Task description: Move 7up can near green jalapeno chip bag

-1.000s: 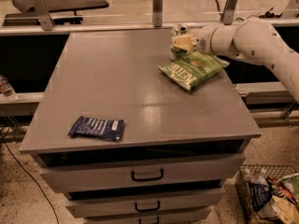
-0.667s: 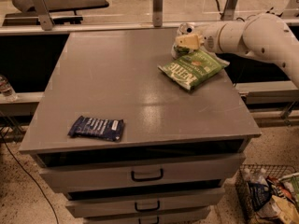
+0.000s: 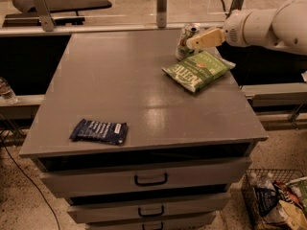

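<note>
**A:** Camera view has you at the far right of the cabinet top (image 3: pixel 124 80). What are you holding?

**B:** My gripper (image 3: pixel 192 41) is open beside the 7up can (image 3: pixel 182 51). One finger (image 3: pixel 207 38) lies across its right side and the other is hidden behind it. The can stands free, so I judge it released. It sits just beside the far edge of the green jalapeno chip bag (image 3: pixel 199 70). Its base rests on the top.

**A:** So it is placed. What could spoil it?

**B:** A knock. If I bump the can, it may topple and roll, and the far and right edges of the top are close. If I pull away carelessly, my finger could clip the can or drag the bag.

**A:** Is anything else in your way?

**B:** Not much. An upright post (image 3: pixel 161 6) stands beyond the far edge, to the can's left. A blue snack packet (image 3: pixel 99 131) lies at the near left, well apart. My arm (image 3: pixel 268 23) reaches in from the right, above the bag's far corner. A wire basket (image 3: pixel 249 195) sits on the floor at the near right, well clear of my reach.
</note>
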Robot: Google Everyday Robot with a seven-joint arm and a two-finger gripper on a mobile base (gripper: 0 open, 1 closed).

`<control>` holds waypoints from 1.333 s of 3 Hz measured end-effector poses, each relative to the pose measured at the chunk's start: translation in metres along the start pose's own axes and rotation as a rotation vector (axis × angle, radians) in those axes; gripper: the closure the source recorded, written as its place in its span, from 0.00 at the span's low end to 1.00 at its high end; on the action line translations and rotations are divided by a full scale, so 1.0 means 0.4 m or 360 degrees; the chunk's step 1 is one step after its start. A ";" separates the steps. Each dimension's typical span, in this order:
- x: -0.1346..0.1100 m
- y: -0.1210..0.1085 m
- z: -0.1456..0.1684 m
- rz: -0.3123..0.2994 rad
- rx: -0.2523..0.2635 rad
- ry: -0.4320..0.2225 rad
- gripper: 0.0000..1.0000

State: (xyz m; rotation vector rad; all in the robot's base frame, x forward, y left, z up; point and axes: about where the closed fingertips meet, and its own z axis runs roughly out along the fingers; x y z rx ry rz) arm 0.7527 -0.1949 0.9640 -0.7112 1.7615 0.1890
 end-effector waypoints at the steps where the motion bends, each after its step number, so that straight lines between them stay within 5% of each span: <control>1: -0.007 -0.032 -0.079 -0.0064 -0.0031 0.0008 0.00; 2: 0.013 -0.077 -0.149 -0.0105 -0.0157 -0.0063 0.00; 4: -0.050 -0.114 -0.273 -0.0267 -0.0358 -0.0223 0.00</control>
